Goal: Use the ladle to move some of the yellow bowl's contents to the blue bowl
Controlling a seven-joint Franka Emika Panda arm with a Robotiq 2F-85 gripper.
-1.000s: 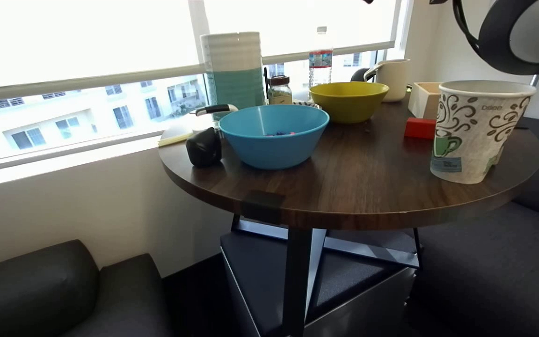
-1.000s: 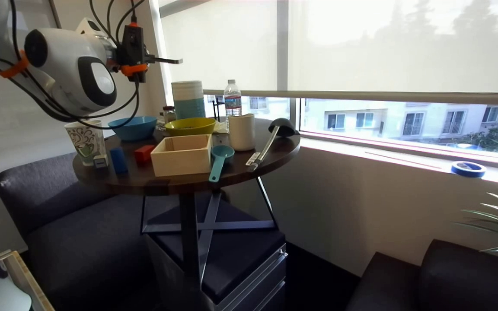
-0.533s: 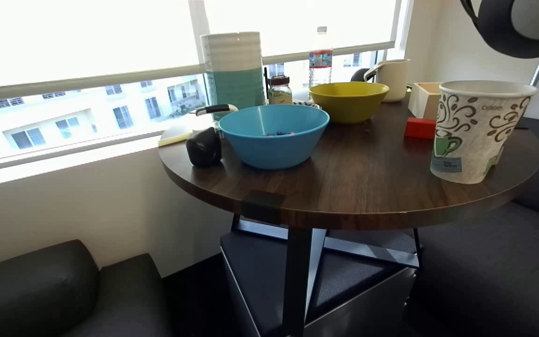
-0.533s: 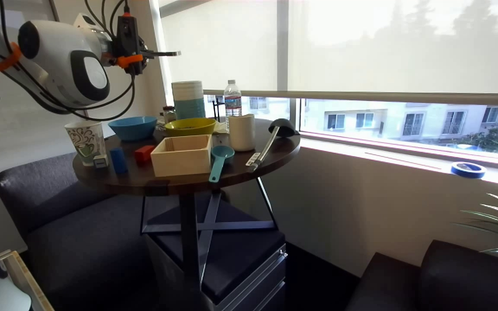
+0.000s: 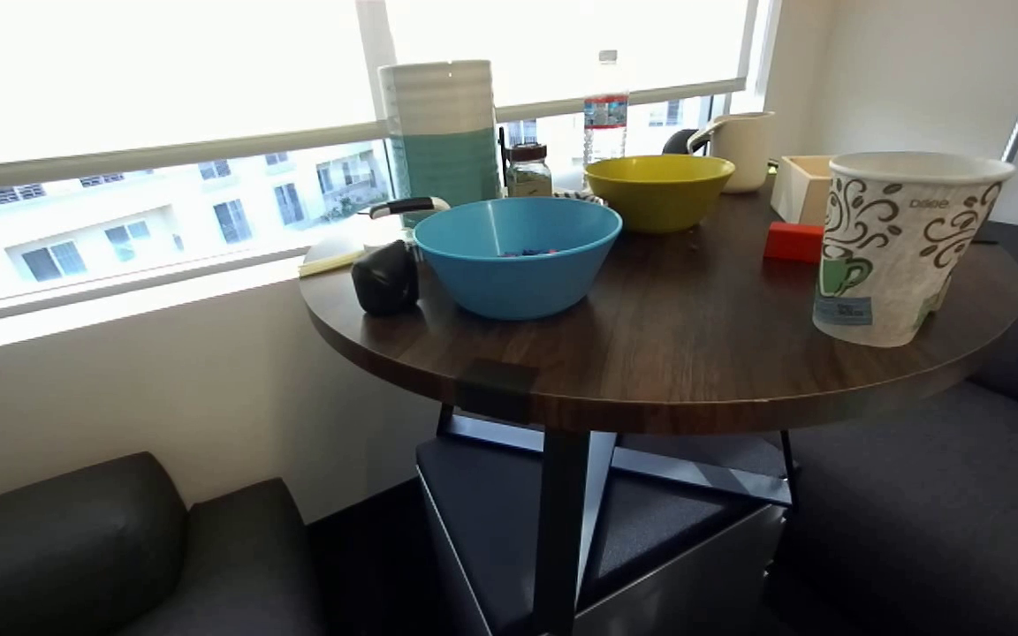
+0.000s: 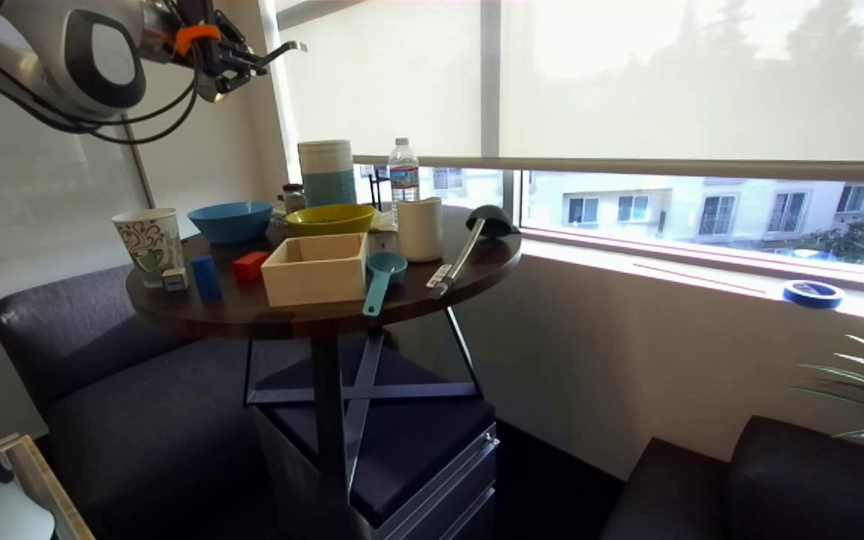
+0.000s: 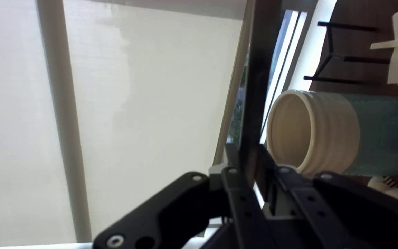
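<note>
"What stands nearest in the wrist view?"

"The ladle [image 7: 258, 79]: a long, flat metal handle, dark from this side, pinched in the jaws of the gripper [image 7: 249, 155]. In an exterior view it hangs well above the table [image 5: 695, 336], its bright tip bent."

"And the containers, near to far?"

"From here: a patterned paper cup [image 5: 871, 256], upright, inside mostly hidden; the blue bowl [image 5: 518, 283], with small dark and reddish pieces [image 5: 531, 253]; behind it, the yellow bowl [image 5: 659, 199], its dark contents [image 6: 319, 221] too small to name."
</note>
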